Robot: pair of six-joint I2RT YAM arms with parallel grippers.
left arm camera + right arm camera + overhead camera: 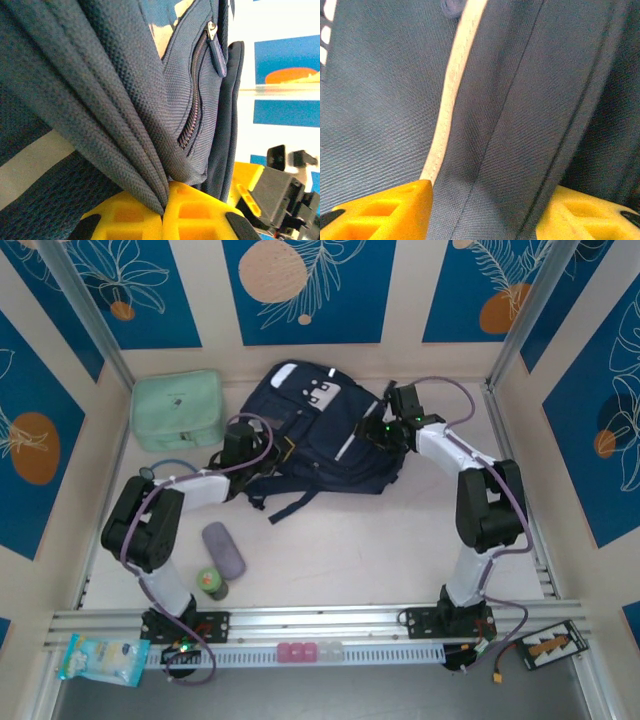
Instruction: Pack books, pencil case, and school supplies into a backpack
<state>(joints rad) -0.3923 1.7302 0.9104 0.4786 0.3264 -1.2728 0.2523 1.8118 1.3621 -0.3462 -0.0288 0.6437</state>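
The navy backpack (320,425) with white trim lies at the back middle of the table. My left gripper (240,447) is at its left side, shut on a fold of the backpack's mesh fabric (125,150); in the left wrist view the yellow fingers (200,215) meet on that fold, beside a zipped pocket (197,95). My right gripper (385,430) is on the backpack's right side, open, its fingers (385,210) standing apart against a flat band of navy fabric (520,125) next to a white trim stripe (451,95). The greyish-purple pencil case (223,550) lies on the table near the left arm. The books are out of view.
A mint-green bag (178,410) stands at the back left, close to the backpack. A small green bottle (211,583) stands just in front of the purple case. A blue-and-white packet (100,658) lies on the front rail. Walls enclose the table on three sides.
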